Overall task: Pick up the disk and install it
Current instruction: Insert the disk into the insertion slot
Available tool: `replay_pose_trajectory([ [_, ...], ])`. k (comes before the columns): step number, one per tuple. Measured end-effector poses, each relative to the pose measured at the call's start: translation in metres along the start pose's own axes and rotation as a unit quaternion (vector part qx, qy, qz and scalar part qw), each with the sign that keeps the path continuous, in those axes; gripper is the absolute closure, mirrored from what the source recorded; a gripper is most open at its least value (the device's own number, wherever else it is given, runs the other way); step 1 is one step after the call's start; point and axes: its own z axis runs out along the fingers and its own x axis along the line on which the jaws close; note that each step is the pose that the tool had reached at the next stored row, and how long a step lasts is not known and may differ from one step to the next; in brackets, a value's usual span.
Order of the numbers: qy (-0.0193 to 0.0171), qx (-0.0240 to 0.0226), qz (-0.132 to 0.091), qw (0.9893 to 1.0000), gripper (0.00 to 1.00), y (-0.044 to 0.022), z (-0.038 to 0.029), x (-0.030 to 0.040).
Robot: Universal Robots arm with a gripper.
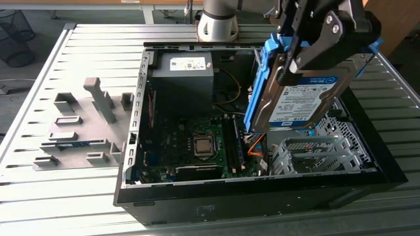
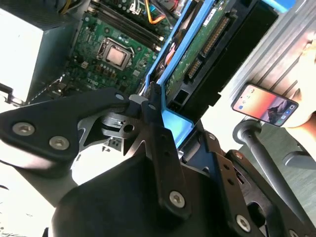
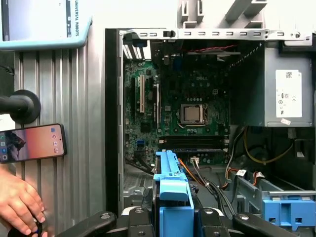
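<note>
One disk [image 1: 298,101] pinched by closed gripper [image 1: 292,56], hanging tilted; may snag cables [image 1: 256,145] or jam against cage [image 1: 315,152] below fingers [image 1: 321,44] if lowered skewed.

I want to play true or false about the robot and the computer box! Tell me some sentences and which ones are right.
1. The gripper holds the disk above the open computer case. True.
2. The disk's frame is red. False: it is blue.
3. A phone is beside the case. True.
4. A hand reaches inside the case. False: the hand is outside, near the phone.
5. The disk lies flat in its bay. False: it hangs tilted in the gripper.
</note>
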Motion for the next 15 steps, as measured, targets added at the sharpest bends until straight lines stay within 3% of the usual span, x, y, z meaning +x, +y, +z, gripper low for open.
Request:
replay_pose_trajectory([
  [9,0.0000,0.0000,0.000,1.0000,0.63,-0.0264,0.0072,0.0012],
  [15,-0.0001,0.0025,0.000,1.0000,0.63,-0.0286,0.0083,0.0013],
])
